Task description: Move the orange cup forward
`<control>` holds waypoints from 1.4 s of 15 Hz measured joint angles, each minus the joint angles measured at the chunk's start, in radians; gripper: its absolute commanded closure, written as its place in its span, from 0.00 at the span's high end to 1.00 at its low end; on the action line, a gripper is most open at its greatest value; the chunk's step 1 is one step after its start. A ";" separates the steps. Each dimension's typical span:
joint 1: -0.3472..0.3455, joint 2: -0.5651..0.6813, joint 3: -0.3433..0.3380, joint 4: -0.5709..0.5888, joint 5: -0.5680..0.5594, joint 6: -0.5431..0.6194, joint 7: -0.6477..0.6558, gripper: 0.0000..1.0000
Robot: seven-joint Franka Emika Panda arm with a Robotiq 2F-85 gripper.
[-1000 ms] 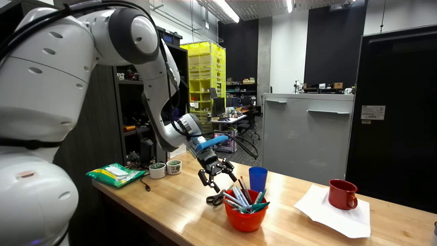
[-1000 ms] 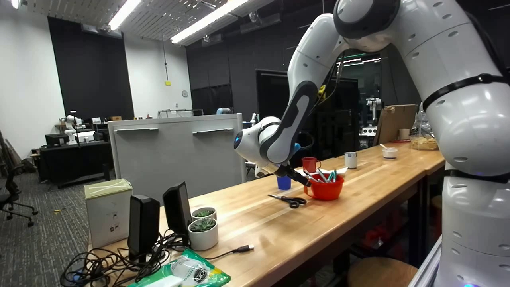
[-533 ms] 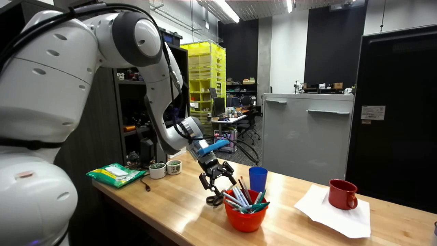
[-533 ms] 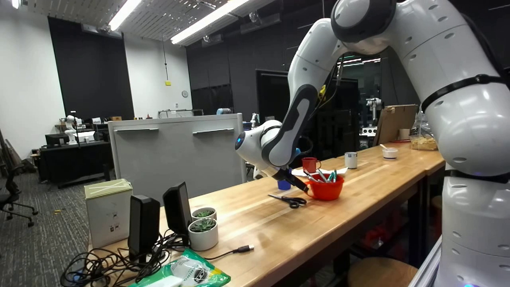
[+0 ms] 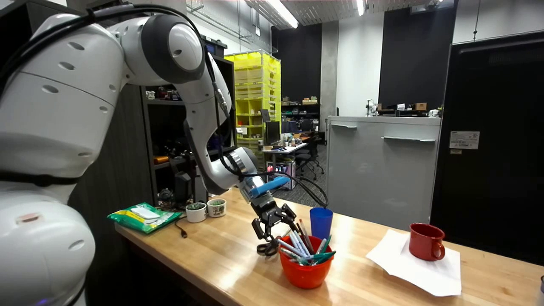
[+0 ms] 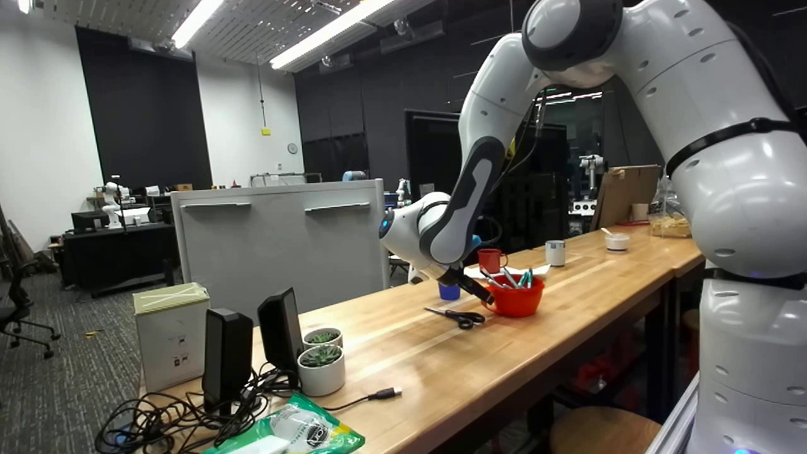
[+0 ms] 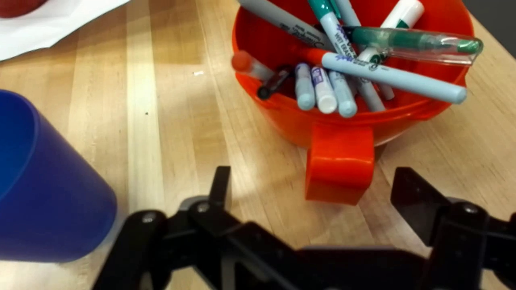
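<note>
The orange cup (image 5: 306,274) stands upright on the wooden table and holds several markers and pens; it also shows in an exterior view (image 6: 522,304). In the wrist view the cup (image 7: 288,125) shows a square-looking handle (image 7: 340,165) facing my gripper (image 7: 312,171). The two fingers are open, one on each side of the handle, with a gap to each; they do not visibly touch it. In both exterior views my gripper (image 5: 282,237) tilts down beside the cup, its tips (image 6: 490,299) at the handle side. The handle is mostly hidden in the exterior views.
A blue cup (image 5: 321,223) stands close by, left of my fingers in the wrist view (image 7: 52,201). Black scissors (image 6: 463,317) lie beside the orange cup. A dark red mug (image 5: 426,242) sits on white paper (image 5: 425,278). Two potted plants (image 6: 321,372) stand farther off.
My gripper has moved a little lower and closer to the orange cup's handle, its fingers staying open. The orange cup and the other objects have not moved.
</note>
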 measured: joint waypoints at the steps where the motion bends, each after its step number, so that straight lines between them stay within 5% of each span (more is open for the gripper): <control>1: -0.004 0.001 -0.002 -0.001 0.000 0.000 0.000 1.00; 5: -0.017 0.001 -0.008 -0.006 0.000 0.000 0.000 1.00; 6: -0.019 0.001 -0.009 -0.008 0.000 0.000 0.000 0.76; 16: -0.023 0.001 -0.010 -0.031 0.000 0.001 0.000 0.09; 21: -0.023 0.001 -0.010 -0.032 0.000 0.001 0.000 0.09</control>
